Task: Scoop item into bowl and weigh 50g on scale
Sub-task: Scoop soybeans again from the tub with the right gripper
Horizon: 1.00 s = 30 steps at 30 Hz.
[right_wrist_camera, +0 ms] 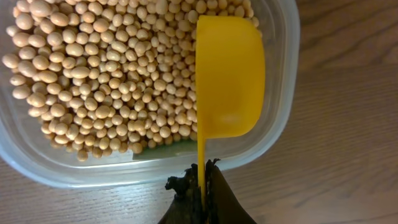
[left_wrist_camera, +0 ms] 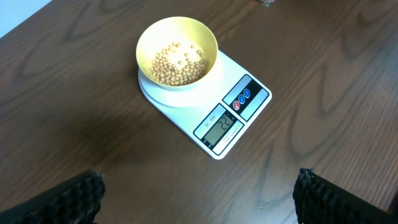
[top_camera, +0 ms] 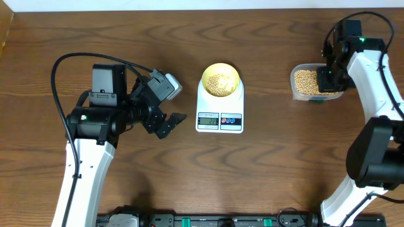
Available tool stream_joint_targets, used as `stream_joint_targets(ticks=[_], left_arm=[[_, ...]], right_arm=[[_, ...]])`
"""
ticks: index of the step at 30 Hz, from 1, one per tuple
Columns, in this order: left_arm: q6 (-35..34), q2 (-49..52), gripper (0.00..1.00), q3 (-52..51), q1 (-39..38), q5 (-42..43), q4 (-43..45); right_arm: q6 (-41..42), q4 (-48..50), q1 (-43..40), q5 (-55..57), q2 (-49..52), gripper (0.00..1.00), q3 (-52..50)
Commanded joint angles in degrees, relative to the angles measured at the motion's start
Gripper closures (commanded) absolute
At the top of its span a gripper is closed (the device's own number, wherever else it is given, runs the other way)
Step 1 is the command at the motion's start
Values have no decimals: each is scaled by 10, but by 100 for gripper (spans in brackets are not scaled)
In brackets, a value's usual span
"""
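- The left pincer (left_wrist_camera: pixel 199 186) is hanging wide open above the bench (top_camera: pixel 284 164), holding nothing, with its two dark fingertips showing at the bottom corners of the left wrist view.
- It is hovering to the left of the scale (left_wrist_camera: pixel 186 112) in the overhead view, near it but apart from it.
- The scale is lying flat near the middle of the bench, with its display (left_wrist_camera: pixel 222 127) showing digits too small to read for certain.
- A red button (left_wrist_camera: pixel 236 104) and a blue button (left_wrist_camera: pixel 246 94) are sitting just beside the display.
- The bowl (left_wrist_camera: pixel 186 28) is standing upright on the scale's far end.
- Beans (left_wrist_camera: pixel 177 62) are lying in a shallow layer over the bowl's bottom.
- The right pincer (right_wrist_camera: pixel 199 193) is clamping shut on the thin handle of the yellow scoop (right_wrist_camera: pixel 230 74).
- The handle is showing edge-on, running straight up from the jaws to the scoop's cup.
- The cup is hanging inside the right part of the clear tub (right_wrist_camera: pixel 283 93); whether it is touching anything, I cannot tell.
- Many more beans (right_wrist_camera: pixel 106 74) are filling the tub, piled mostly to the left of the scoop.
- The tub is sitting at the right side of the bench, well apart from the scale.
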Motion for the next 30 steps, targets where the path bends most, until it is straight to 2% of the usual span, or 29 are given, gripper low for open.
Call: stream_joint_targets(ticks=[1, 30], left_arm=[[-7, 0, 1, 8, 2, 5, 0], [-7, 0, 1, 9, 2, 5, 0]], right_arm=[[13, 0, 4, 13, 2, 99, 7], [-55, 4, -8, -174, 2, 99, 7]])
